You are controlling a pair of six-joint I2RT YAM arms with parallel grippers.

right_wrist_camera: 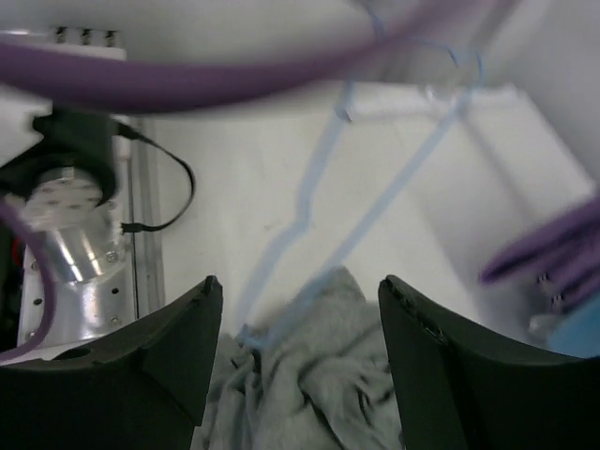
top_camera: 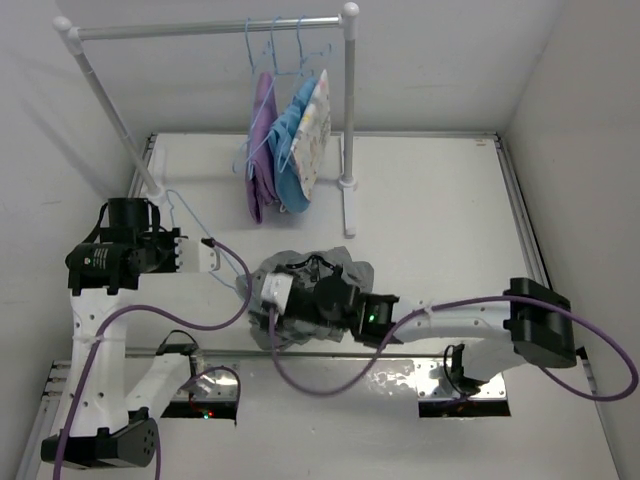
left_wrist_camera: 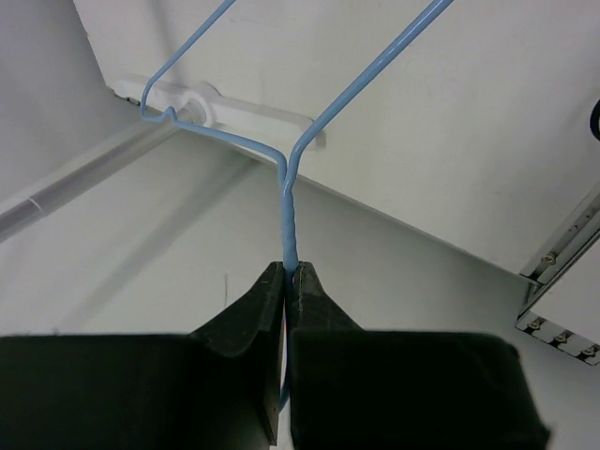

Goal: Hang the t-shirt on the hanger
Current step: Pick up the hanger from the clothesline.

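The light-blue hanger is held up over the table, left of centre. My left gripper is shut on its twisted neck; in the left wrist view the hanger rises out of the closed left gripper. The grey t-shirt lies crumpled at the near edge of the table. One end of the hanger reaches into the t-shirt. My right gripper hovers over the shirt's left part, and in its wrist view the right gripper is open and empty.
A white clothes rack stands at the back, with hangers bearing purple, blue and patterned white garments. Its left leg slants down near my left arm. Purple cables loop along the near edge. Walls close in on both sides.
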